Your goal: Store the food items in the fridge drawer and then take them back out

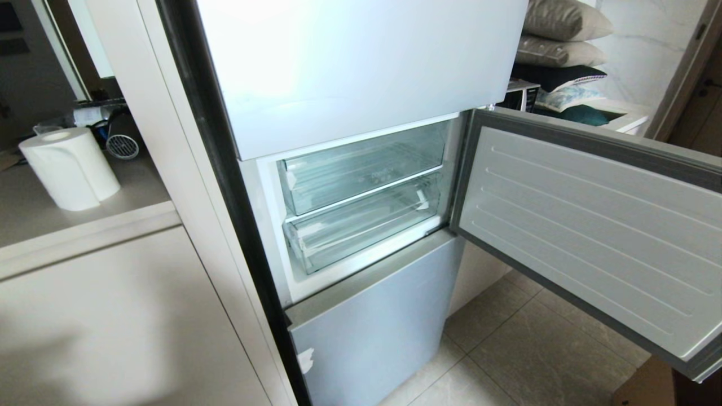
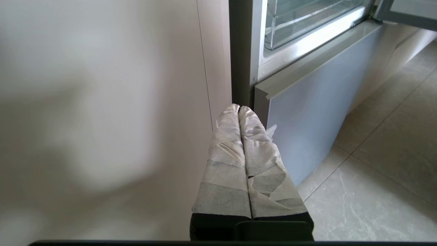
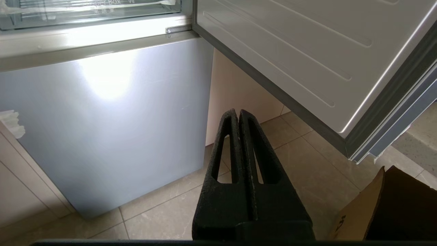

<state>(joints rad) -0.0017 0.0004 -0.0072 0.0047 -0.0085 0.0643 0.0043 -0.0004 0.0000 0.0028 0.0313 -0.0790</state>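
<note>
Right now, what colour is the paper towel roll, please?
White; the paper towel roll shows best in the head view.

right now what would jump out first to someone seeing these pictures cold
The fridge fills the middle of the head view, its middle door swung wide open toward the right. Inside sit two stacked clear drawers, the shallower drawer above the fridge drawer, both pushed in, with no food visible in them. On the counter at far left stands a white paper towel roll.
</note>
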